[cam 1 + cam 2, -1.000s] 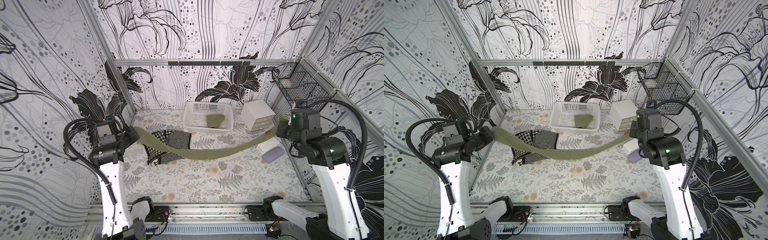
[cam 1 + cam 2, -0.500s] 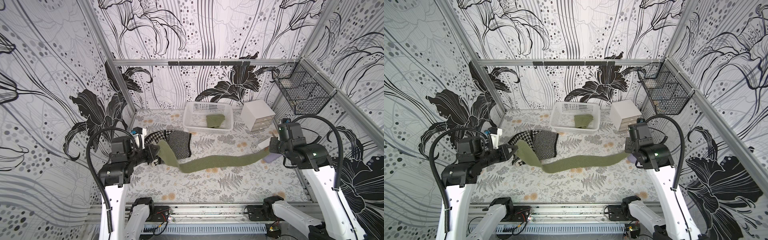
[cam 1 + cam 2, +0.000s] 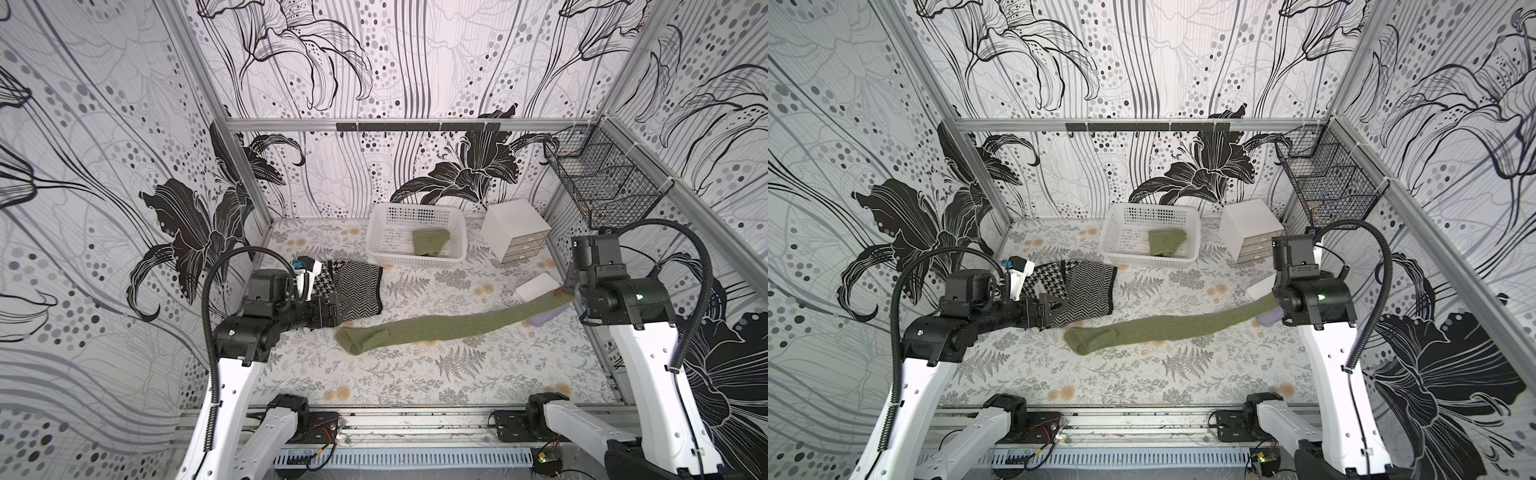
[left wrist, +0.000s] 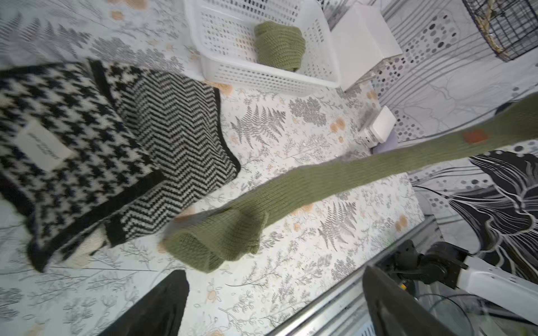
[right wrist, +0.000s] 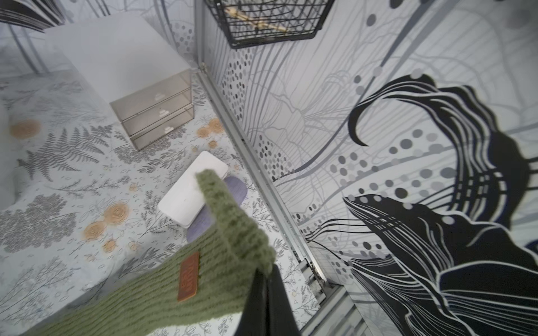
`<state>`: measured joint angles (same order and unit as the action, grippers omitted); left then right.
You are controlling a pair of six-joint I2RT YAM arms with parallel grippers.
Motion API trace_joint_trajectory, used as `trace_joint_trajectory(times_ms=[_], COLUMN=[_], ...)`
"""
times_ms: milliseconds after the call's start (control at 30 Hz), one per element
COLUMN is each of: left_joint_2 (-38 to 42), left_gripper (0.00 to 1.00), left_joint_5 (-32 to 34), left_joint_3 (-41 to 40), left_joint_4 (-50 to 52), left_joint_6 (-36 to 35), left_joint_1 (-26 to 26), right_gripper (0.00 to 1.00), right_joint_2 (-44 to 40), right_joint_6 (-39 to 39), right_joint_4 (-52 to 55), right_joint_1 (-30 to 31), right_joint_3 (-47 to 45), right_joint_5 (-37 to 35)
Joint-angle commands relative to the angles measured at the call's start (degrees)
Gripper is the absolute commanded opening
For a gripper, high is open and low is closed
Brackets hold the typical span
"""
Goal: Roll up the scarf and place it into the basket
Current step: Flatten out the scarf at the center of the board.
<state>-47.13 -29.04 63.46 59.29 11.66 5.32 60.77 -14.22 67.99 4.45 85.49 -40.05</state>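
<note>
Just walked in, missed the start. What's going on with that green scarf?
The right gripper is shut on one end of the green scarf, holding it off the table. The left gripper is open, and the scarf's other end lies bunched on the table before it. A green roll sits in the white basket.

Folded black-and-white knit (image 3: 357, 282), white drawer box (image 3: 515, 224), black wire basket (image 3: 602, 187)

Both top views look down from high up at the front, toward the back wall, and see the whole surface (image 3: 374, 374). The left wrist view looks down from well above the table, over the knit, scarf and basket (image 4: 262, 78). The right wrist view looks over the held scarf end and the right wall, with the drawer box (image 5: 151, 116) at the upper left. Both wrist views share the long green scarf (image 4: 320, 180).
</note>
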Motion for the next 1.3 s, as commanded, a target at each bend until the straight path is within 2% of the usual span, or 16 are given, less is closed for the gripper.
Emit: trace_joint_trajectory(times_ms=[0,100,200,267,367,500,667,767,1000,1167,1200,1233,1267], left_joint_2=[1.22,-2.22,-8.34,-11.98,-16.56,-24.9,-36.34,-41.54,-49.1,-54.06,-54.94,-55.72,-56.04], left_gripper=[0.99,0.99,1.0,1.0,1.0,1.0,0.99,0.99,0.99,0.79,0.71,0.57,0.37], left_joint_5=[5.41,2.15,-4.99,-1.77,6.14,14.01,20.35,22.45,28.6,30.39,30.26,29.42,28.9], left_joint_3=[0.65,0.13,-4.1,-6.38,-8.35,-7.65,-7.75,-7.56,-4.98,-2.95,-2.82,-2.89,-3.15], left_joint_4=[-3.48,-3.99,-7.74,-10.93,-15.41,-17.27,-20.65,-22.41,-19.74,-18.92,-19.01,-19.43,-19.56], left_joint_6=[0.54,0.01,2.18,4.55,9.77,20.97,37.84,45.66,53.23,53.05,52.97,52.82,52.78], left_joint_1=[0.04,0.16,2.05,8.9,19.76,31.49,43.89,47.27,49.09,49.42,49.57,49.58,49.77], right_gripper=[0.0,0.0,0.0,0.0,0.0,0.0,0.0,0.0,0.0,0.0,0.0,0.0,0.0], right_joint_2=[0.79,1.58,1.3,1.02,1.19,1.02,1.08,1.36,0.08,-0.54,-0.65,-0.77,-0.82], right_joint_6=[1.63,1.47,1.72,2.01,2.79,1.79,2.24,2.35,2.82,3.05,3.14,3.14,3.14], right_joint_4=[1.19,1.53,0.41,-0.43,-1.47,-3.13,-4.0,-4.44,-5.3,-5.84,-5.85,-6.0,-6.1], right_joint_1=[-3.42,-4.54,-4.46,-4.5,-4.52,-4.53,-4.48,-4.51,-4.47,-4.52,-4.49,-4.52,-4.52], right_joint_3=[3.6,7.82,8.67,7.14,4.38,1.03,-0.06,-0.06,-1.53,-2.41,-2.5,-2.53,-2.61], right_joint_5=[-4.8,-4.12,0.61,1.99,8.24,15.37,15.8,18.56,20.1,20.55,20.61,20.63,20.7])
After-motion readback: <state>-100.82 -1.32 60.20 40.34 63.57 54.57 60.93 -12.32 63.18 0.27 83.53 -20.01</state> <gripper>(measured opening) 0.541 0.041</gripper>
